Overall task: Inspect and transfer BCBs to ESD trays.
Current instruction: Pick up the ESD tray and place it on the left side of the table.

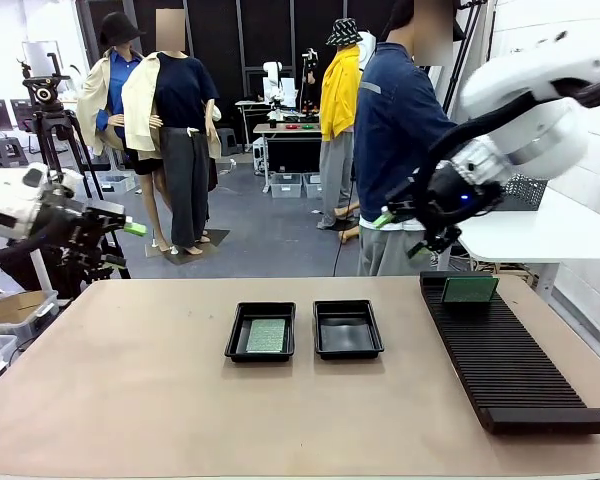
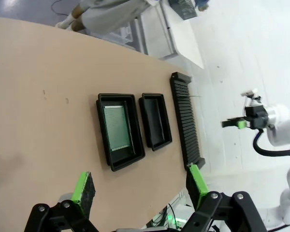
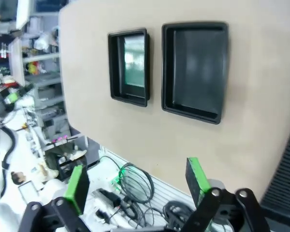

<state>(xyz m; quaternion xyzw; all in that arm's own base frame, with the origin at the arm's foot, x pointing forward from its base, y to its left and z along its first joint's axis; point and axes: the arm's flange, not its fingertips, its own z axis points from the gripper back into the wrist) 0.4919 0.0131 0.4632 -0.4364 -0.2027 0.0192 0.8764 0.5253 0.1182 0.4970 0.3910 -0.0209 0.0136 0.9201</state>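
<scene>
left pincer [image 2: 139, 180]: spread wide with nothing in it, hanging off the left end of the desk [image 1: 130, 380], well clear of everything.
right pincer [image 3: 135, 173]: same deal, jaws fully apart and empty, up in the air near the far right corner, up to the left of the far end of the rack [image 1: 510, 370].
flat board [image 1: 267, 335]: lying in the left tray [image 1: 234, 338], looks seated flat on the floor.
standing board [image 1: 469, 290]: up on edge in a slot at the rack's far end, lower and to the right of the right pincer.
right tray [image 1: 347, 332]: bare floor, sits just beside the left tray without touching it.
person [image 1: 400, 120]: standing at the far side behind the right arm, can't make out what the hands are doing.
step in hand (my guess): right arm goes for the standing board, which then goes in the right tray.
how I'd do it: line the jaws up across the thin faces, pinch near the middle of the top edge, and pull straight up along the slot so it doesn't drag on the ribs. Tip it flat only once it's clear of the rack.
placing: the tray floor is barely bigger than a board, so square it to the tray first, go down low, then let go.
watch out: a corner landing on the sloped rim would leave it tilted, and a thin board pinched off-centre will probably swing.
</scene>
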